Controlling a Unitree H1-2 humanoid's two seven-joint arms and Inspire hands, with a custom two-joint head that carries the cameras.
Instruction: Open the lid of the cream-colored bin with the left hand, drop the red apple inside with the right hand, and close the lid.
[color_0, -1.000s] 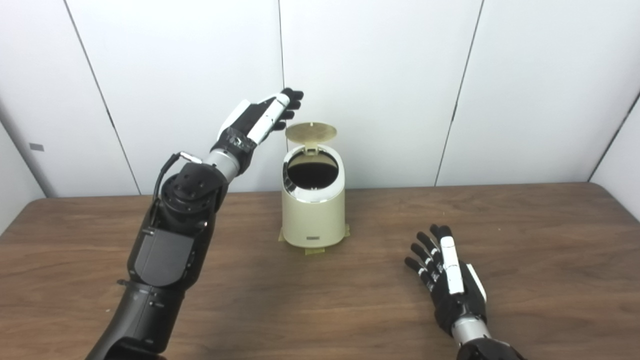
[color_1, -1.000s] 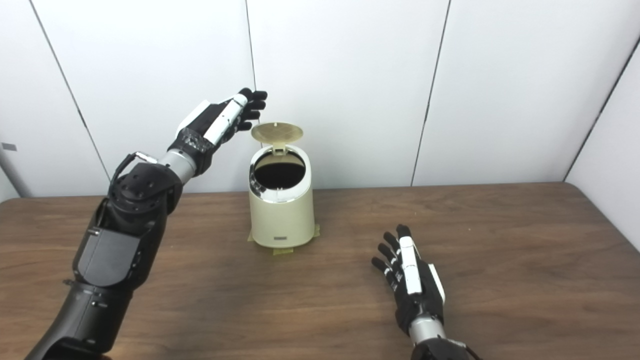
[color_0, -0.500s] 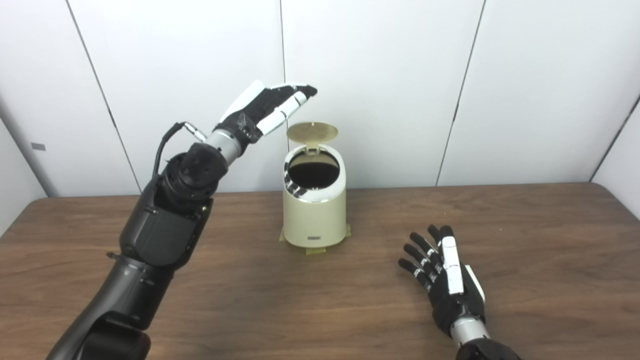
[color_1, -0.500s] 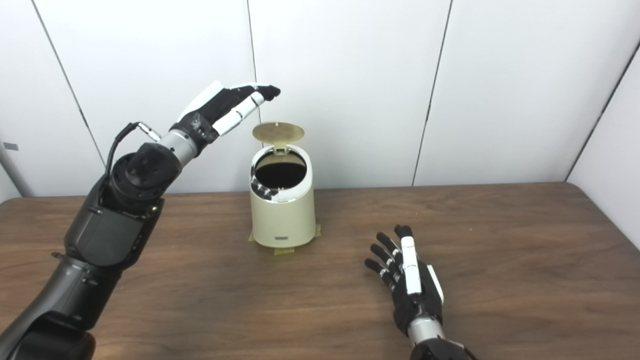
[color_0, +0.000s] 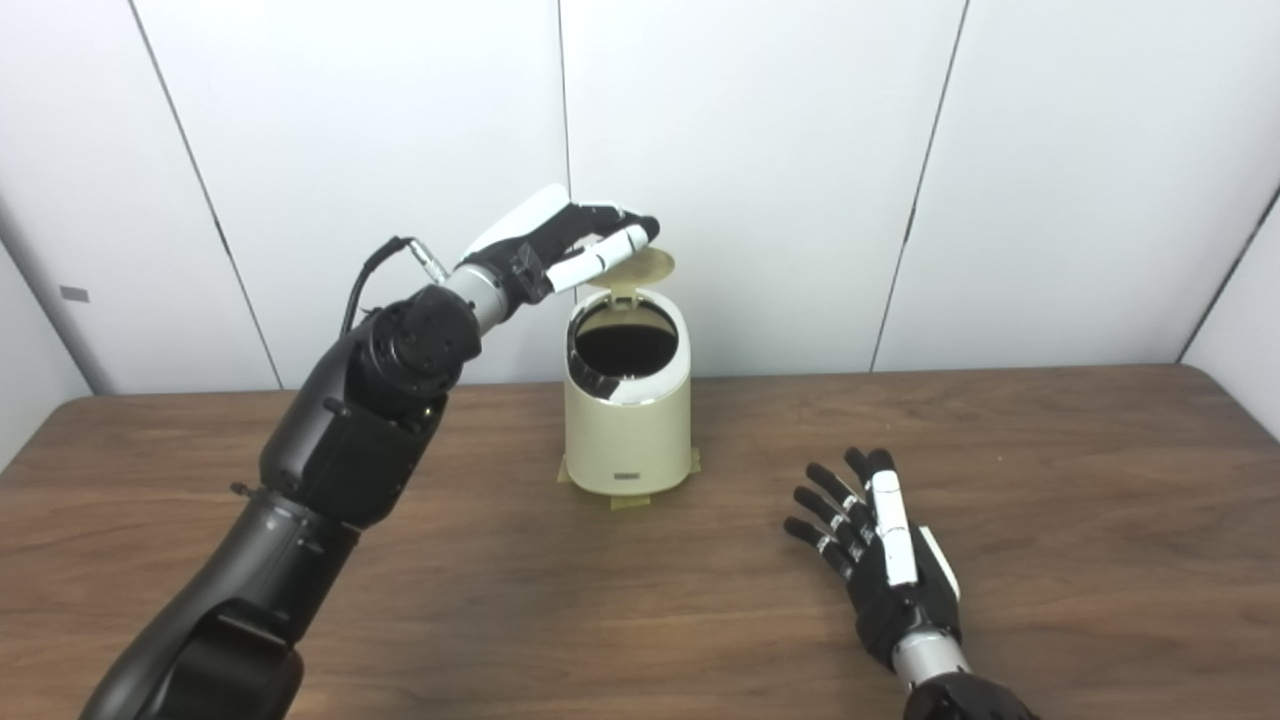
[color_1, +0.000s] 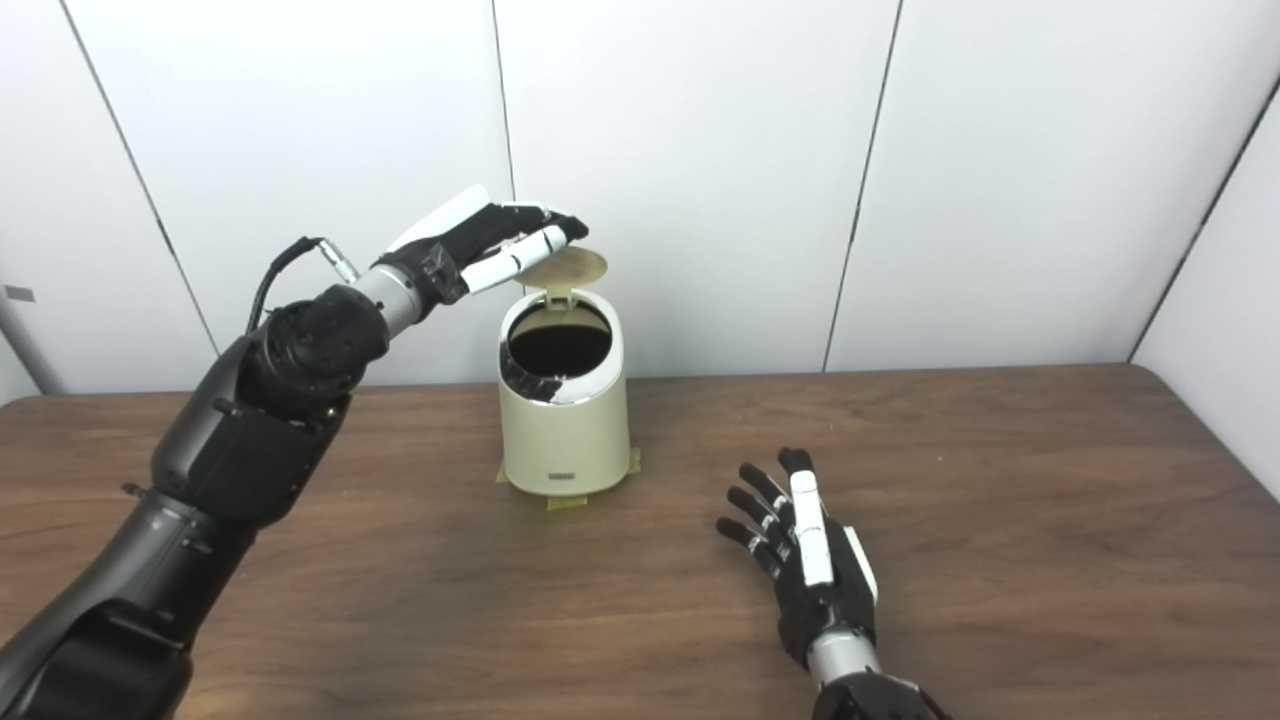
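The left robot hand (color_0: 560, 240), fingers extended and holding nothing, has swung down and rightward since a second ago and now overlaps the upright lid (color_0: 640, 268); contact cannot be told. The bin (color_0: 627, 405) stands open near the desk's (color_0: 1050, 440) far edge. The right robot hand (color_0: 880, 560) hovers open, shifted slightly left. No apple shows.

My left hand (color_0: 560, 240) swings from beside the raised lid (color_0: 637, 266) to above it, palm turned down, fingers (color_0: 610, 248) now overlapping the lid's top edge. My right hand (color_0: 880, 550) slides a little leftward and nearer above the table (color_0: 1050, 480), fingers spread.
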